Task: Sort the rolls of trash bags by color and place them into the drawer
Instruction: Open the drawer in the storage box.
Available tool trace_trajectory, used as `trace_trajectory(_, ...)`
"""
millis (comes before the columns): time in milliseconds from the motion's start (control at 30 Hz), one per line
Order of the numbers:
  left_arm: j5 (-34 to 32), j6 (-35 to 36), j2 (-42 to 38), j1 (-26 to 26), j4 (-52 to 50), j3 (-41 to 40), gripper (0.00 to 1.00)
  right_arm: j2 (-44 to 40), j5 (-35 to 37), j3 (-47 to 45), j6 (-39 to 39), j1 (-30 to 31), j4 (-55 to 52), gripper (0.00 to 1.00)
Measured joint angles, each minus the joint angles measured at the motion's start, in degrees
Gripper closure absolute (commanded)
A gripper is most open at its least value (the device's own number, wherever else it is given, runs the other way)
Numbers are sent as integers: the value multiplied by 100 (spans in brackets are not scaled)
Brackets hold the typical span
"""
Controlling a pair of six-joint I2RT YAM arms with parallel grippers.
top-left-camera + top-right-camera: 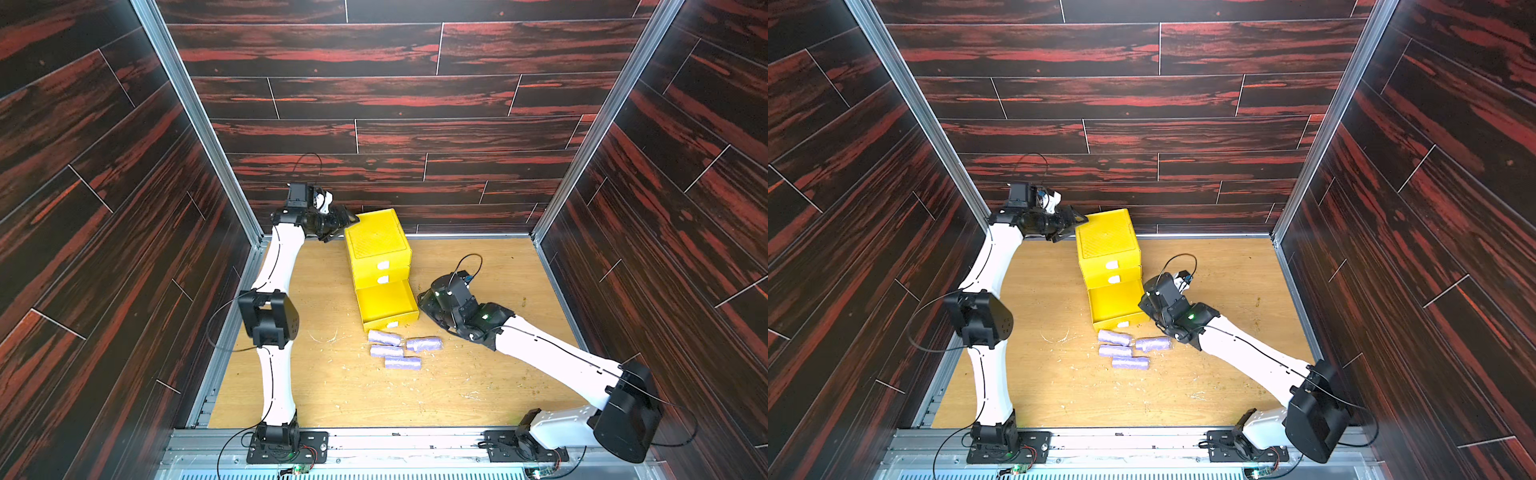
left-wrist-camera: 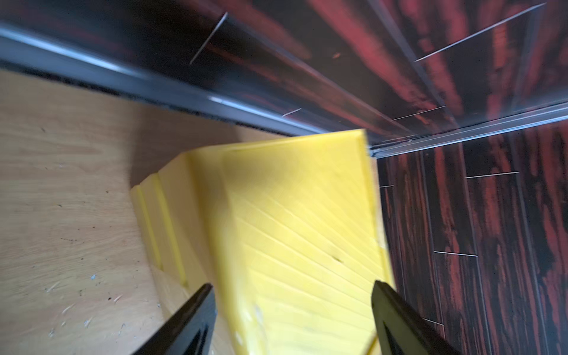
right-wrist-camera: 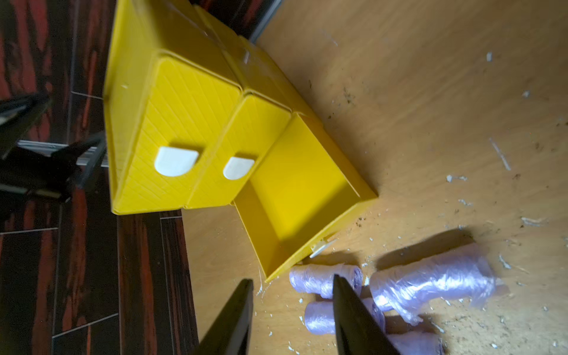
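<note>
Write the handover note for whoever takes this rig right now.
Left gripper: open, empty, at the chest's top edge.
Right gripper: open, empty, beside the bottom drawer.
Things: bottom drawer pulled out and empty. Four lavender rolls lie on the table just in front of it. Upper two drawers are shut, contents unseen. No other colours in view.
Done: bottom drawer is open.
Left: load the lavender rolls, shut the drawer.

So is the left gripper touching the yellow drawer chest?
Cannot tell. In the left wrist view the left gripper stands open astride the yellow drawer chest, but blur hides any contact; both top views only show them overlapping.
</note>
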Motion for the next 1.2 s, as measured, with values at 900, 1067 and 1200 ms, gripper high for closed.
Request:
trace_trajectory(900,-3958,581,-6043,238,968,-7372,10,164,-2841,-1178,2465,-638,-1281,42)
trace_trajectory(1067,-4039,662,-6048,238,1180,-7449,10,179,-2881,-1102,2850,-638,-1224,38)
trace_trajectory(1200,-4046,706,-6063,238,1294,-7493,10,511,-2876,-935,3001,-638,-1224,36)
